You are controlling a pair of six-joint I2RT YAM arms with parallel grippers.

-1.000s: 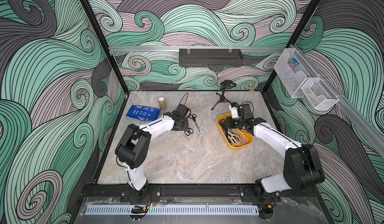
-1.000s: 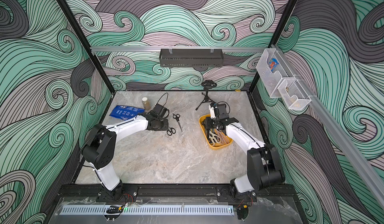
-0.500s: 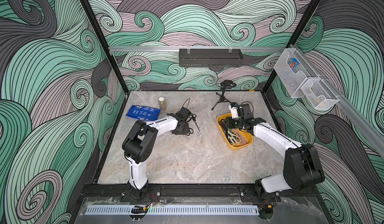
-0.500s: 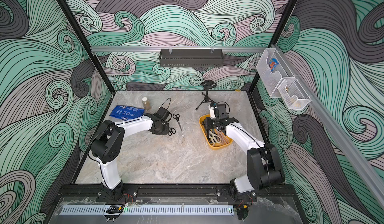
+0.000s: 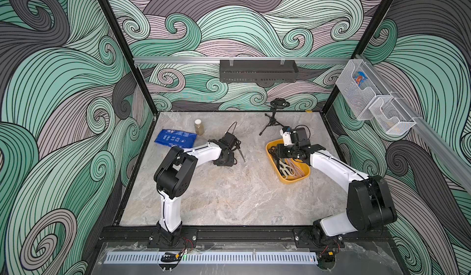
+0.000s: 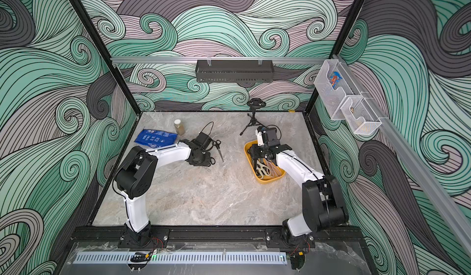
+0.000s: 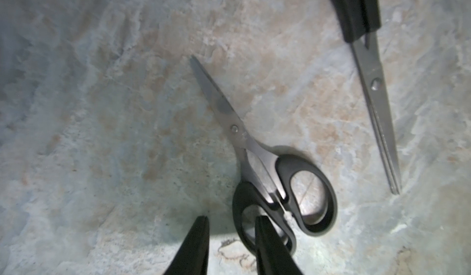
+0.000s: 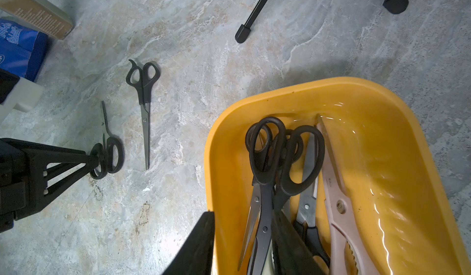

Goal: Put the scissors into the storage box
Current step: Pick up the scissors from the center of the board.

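Observation:
Two black-handled scissors lie on the marble. My left gripper (image 7: 230, 225) is open and low over the small pair (image 7: 254, 159). One finger (image 7: 265, 240) stands in a handle loop, so that loop's rim lies between the jaws. The long pair (image 7: 374, 82) lies beside it, seen in both top views (image 5: 239, 151) (image 6: 218, 147). The yellow storage box (image 8: 382, 123) holds several scissors: black-handled ones (image 8: 265, 159) and a pale pink pair (image 8: 336, 205). My right gripper (image 8: 243, 212) is open and straddles the box's wall, one finger outside, one inside over the blades.
A blue pouch (image 5: 175, 138) and a small jar (image 5: 198, 126) sit at the back left. A black tripod (image 5: 274, 119) stands behind the storage box (image 5: 295, 180). A black tray (image 5: 257, 70) hangs on the back wall, and white mesh baskets (image 5: 356, 87) on the right wall.
My left arm's elbow swung toward the middle and its gripper came down toward the front, onto the small pair's handles. The right arm has not moved.

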